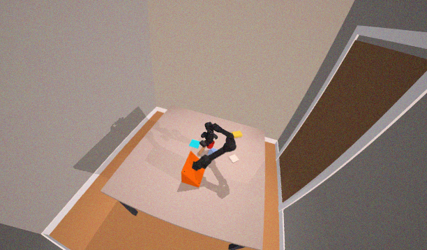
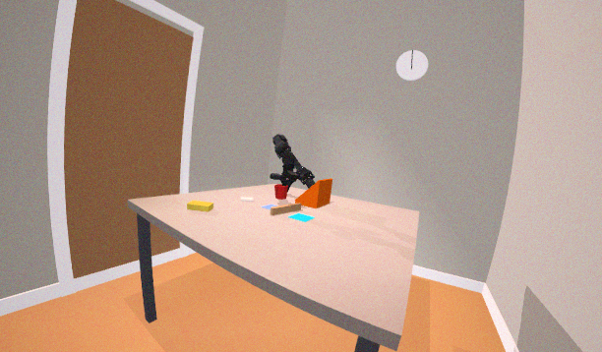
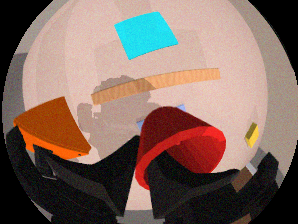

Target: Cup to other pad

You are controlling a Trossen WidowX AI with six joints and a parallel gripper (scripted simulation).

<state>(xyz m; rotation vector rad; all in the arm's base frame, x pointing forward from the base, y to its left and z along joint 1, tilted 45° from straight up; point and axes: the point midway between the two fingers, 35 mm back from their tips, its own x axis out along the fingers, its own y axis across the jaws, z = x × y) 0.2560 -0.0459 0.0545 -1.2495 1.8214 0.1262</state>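
So we've got the small red tapered cup [image 3: 178, 144] pinched in the black parallel-jaw gripper [image 3: 136, 185], fingers nearly closed, clamped on the cup's wall at the rim. In the wrist view the rim faces the camera and the narrower base points away toward the table, so its long axis runs more or less along the camera's line of sight, leaning a bit to the upper left. From the exterior view the cup [image 2: 281, 192] looks upright, mouth up, held just above the pinkish-beige table top [image 2: 332, 246]. We can see part of its inner wall in the wrist view.

Position-wise, it hangs over the pale blue square pad [image 2: 269, 206], of which only a sliver peeks out beside the cup in the wrist view. The long tan wooden bar [image 3: 156, 84] lies across the table between that pad and the bright cyan square pad [image 3: 145, 34], which sits well past the bar.

The black arm [image 1: 222, 144] rises from its base next to the orange wedge-shaped block [image 1: 192, 170], bends at the elbow, and folds forward and down, so the wrist comes at the cup from above. Off to the sides we also spot a yellow rectangular block [image 2: 200, 205] and a small white block [image 2: 247, 199], both well clear of the cup.
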